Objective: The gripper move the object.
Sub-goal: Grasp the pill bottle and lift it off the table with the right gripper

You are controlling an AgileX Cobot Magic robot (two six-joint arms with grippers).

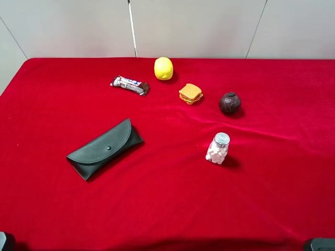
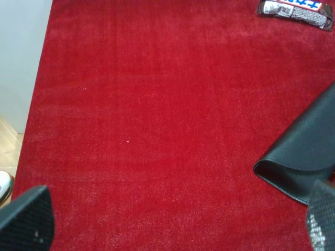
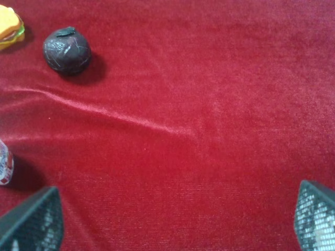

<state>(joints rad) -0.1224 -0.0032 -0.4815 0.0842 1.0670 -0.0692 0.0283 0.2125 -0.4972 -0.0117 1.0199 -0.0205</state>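
Note:
The object, a small clear jar [image 1: 218,148] with a silver cap and white pills, stands upright on the red cloth right of centre. In the right wrist view only a sliver of the jar [image 3: 4,163] shows at the picture's edge. My right gripper [image 3: 175,217] is open, its fingers [image 3: 34,219] spread wide over bare cloth, well apart from the jar. My left gripper [image 2: 175,222] is open too, with nothing between its fingers [image 2: 29,219], near the corner of a black case. In the high view only dark bits of the arms show at the front corners.
A black glasses case [image 1: 104,148] lies left of centre. At the back are a candy bar [image 1: 130,84], a lemon [image 1: 163,68], a toy sandwich [image 1: 190,93] and a dark brown ball [image 1: 230,102]. The table's left edge [image 2: 36,104] is close to my left gripper.

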